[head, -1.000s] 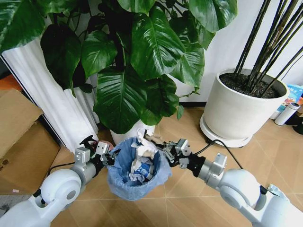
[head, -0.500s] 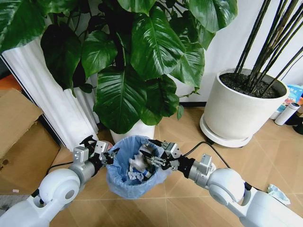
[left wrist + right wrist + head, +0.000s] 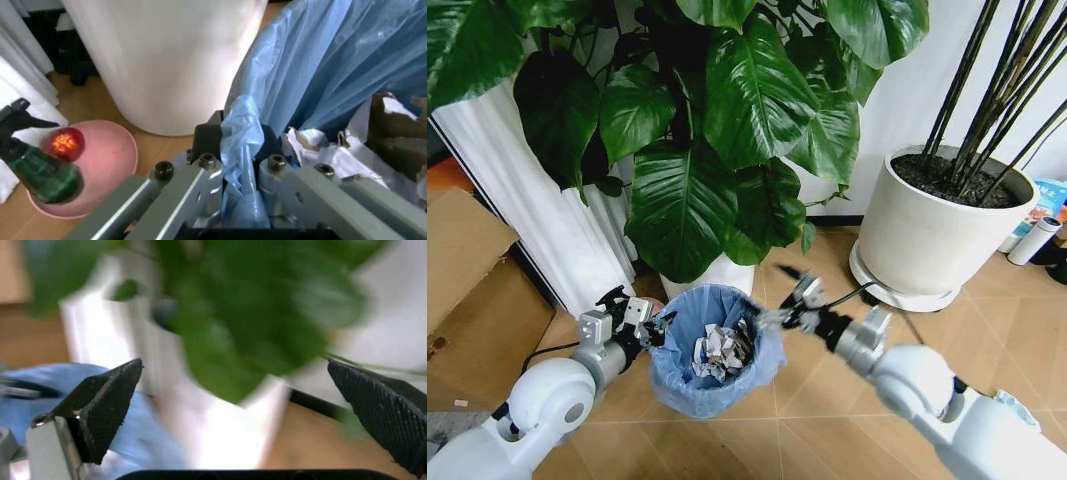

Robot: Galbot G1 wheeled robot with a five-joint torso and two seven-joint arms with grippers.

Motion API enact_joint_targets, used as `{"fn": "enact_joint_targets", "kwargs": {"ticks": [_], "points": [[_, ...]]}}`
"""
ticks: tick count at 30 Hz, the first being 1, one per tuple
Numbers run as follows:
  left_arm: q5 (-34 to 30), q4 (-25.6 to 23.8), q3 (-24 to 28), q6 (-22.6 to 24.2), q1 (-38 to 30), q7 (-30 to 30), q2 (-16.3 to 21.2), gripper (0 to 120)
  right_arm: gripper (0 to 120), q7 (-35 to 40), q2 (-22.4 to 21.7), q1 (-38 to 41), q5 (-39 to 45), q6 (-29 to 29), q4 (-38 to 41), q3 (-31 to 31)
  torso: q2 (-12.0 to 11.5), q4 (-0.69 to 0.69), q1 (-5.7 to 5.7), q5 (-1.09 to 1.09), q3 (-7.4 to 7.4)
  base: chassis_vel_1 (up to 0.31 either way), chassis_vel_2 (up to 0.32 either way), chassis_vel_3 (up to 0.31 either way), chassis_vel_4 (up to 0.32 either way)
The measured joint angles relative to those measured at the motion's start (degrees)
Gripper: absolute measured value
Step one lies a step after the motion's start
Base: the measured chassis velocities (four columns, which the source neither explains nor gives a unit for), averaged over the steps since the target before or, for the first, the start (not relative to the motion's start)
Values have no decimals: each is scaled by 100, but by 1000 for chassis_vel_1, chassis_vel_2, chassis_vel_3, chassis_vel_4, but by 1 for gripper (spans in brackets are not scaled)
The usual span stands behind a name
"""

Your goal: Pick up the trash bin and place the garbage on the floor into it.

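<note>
The trash bin (image 3: 715, 375), lined with a crinkly light-blue bag, hangs just above the floor (image 3: 827, 390). My left gripper (image 3: 659, 326) is shut on its left rim; the left wrist view shows the gripper (image 3: 241, 150) pinching the bag fold (image 3: 240, 120). Crumpled white garbage (image 3: 722, 347) lies inside the bin, seen also as torn paper (image 3: 333, 150) from the left wrist. My right gripper (image 3: 779, 297) hovers just right of the rim, open and holding nothing. Its pads (image 3: 107, 402) stand wide apart, with the blue bin (image 3: 60, 382) off to one side. A pale-blue face mask (image 3: 1017, 408) lies on the floor at the right.
A leafy plant in a white pot (image 3: 717, 275) stands right behind the bin. A big white pot (image 3: 927, 240) sits at the back right with a white bottle (image 3: 1034, 240) beyond it. A cardboard box (image 3: 472, 290) stands on the left. A pink dish (image 3: 100, 165) lies near the pot.
The right gripper went down into the bin with white tissue, let it go, and has pulled back up and to the right, open. The left gripper and bin stayed put.
</note>
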Motion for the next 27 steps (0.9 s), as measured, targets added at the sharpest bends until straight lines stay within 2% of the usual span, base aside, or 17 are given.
{"fn": "enact_joint_targets", "kwargs": {"ticks": [2,3,5,14,19,27], "points": [[138,0,-25,0,14,4,-101,1,100,102,17,-443,7,-6,-78,513,0,-2,0,-1,0,0,0,0,0],[138,0,-25,0,14,4,-101,1,100,102,17,-443,7,-6,-78,513,0,-2,0,-1,0,0,0,0,0],[290,-3,-66,-9,39,17,-236,1,100,407,108,-901,8,45,-282,935,0,-2,0,-1,0,0,0,0,0],[672,-43,-152,-119,164,134,-532,1,100,675,597,-1450,-142,149,-991,1498,0,-1,0,-2,0,0,0,0,0],[782,-53,-159,-168,225,175,-683,1,100,661,765,-1678,-293,60,-973,1738,0,-1,0,-2,0,0,0,0,0],[832,-91,-173,-206,283,201,-728,1,100,563,902,-1911,-468,40,-879,1910,0,0,0,-2,0,0,0,0,0]]}}
